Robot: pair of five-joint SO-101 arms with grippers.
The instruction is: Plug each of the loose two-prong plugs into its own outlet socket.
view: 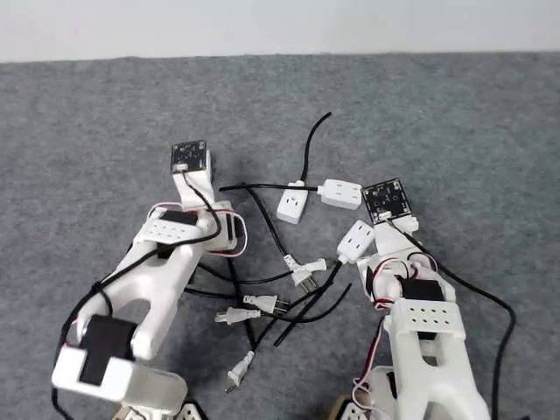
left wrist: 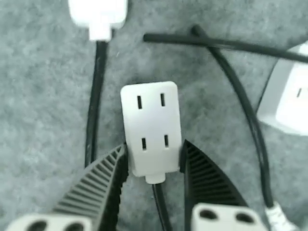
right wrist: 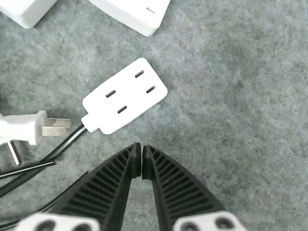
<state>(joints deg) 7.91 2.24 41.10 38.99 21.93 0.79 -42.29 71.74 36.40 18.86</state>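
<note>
– White socket [left wrist: 151,130], pointing which way?
– Lying on grey surface [left wrist: 43,96], long axis running in line with left gripper [left wrist: 154,144], cord end nearest; fingers clamping its sides. Right gripper [right wrist: 141,146], fingers pressing together, sitting beside second socket [right wrist: 125,96], mid-surface.

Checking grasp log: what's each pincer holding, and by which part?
Left pincer grips the outlet socket by its cord-end sides; right pincer shut, empty.

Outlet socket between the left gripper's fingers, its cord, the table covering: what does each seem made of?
Outlet socket: likely moulded plastic, smooth white. Cord: probably rubber or vinyl, matte black. Table covering: seemingly felt or carpet, grey fuzzy nap.
</note>
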